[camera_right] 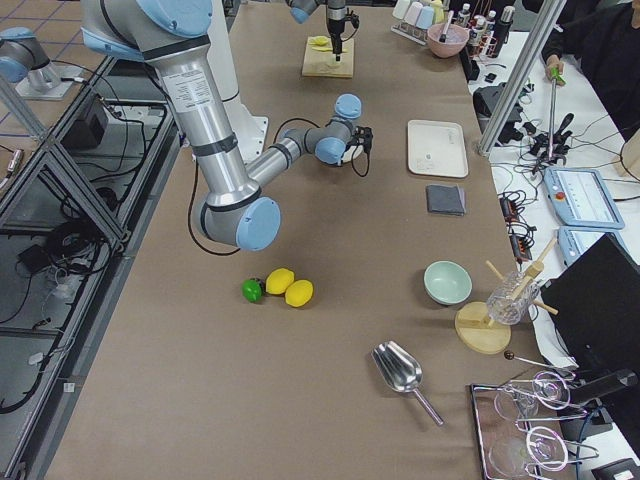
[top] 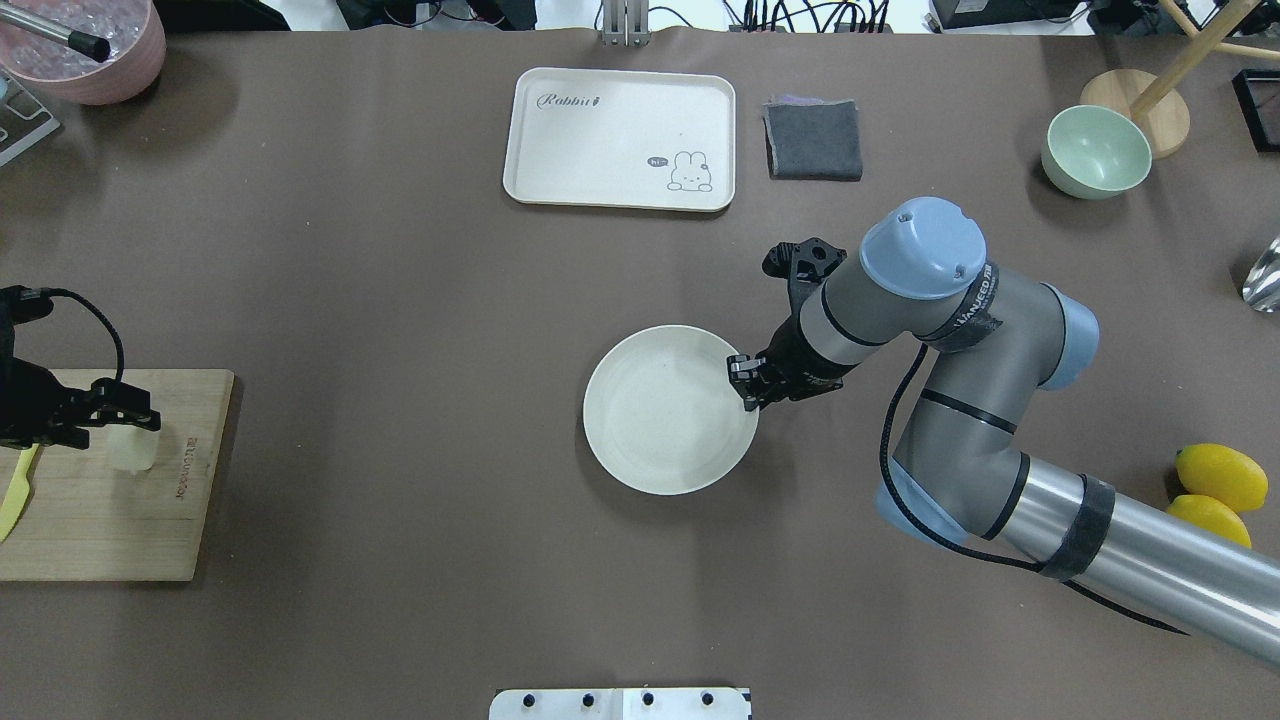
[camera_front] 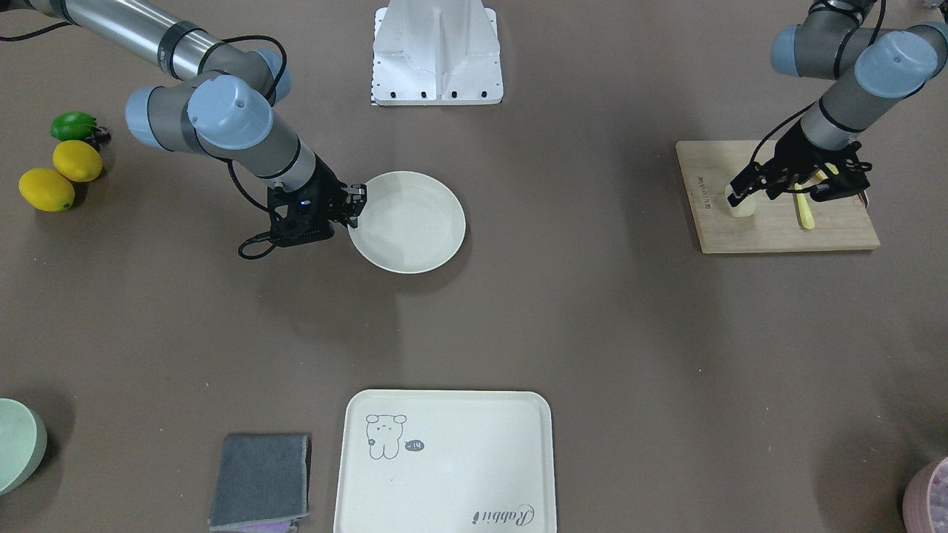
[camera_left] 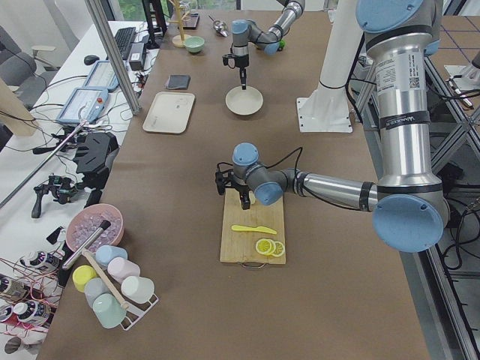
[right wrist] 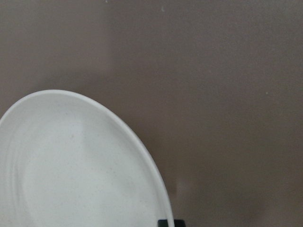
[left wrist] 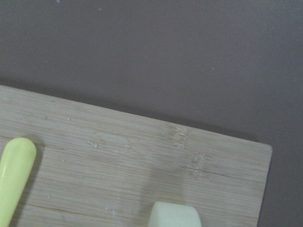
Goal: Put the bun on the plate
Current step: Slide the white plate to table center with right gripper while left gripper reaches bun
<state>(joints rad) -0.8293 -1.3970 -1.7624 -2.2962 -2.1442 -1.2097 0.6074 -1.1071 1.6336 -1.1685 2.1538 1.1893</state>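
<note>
Overhead view, robot's side counted as near. Plate [top: 650, 430] sits mid-table. Beyond it, along the far edge, lies the tray [top: 600, 150], with the cloth [top: 815, 140] just right of it and the bowl [top: 1096, 165] further right. Board [top: 110, 520] is at the table's left end, well apart from the plate. Bun [top: 133, 450] rests on the board's far right part, and the knife [top: 15, 495] lies on the board left of the bun. Two lemons [top: 1220, 478], touching each other, are at the right end.

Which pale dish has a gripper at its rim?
The round plate mid-table: the right gripper is at its rim. The rabbit-print tray and green bowl have no gripper near.
</note>
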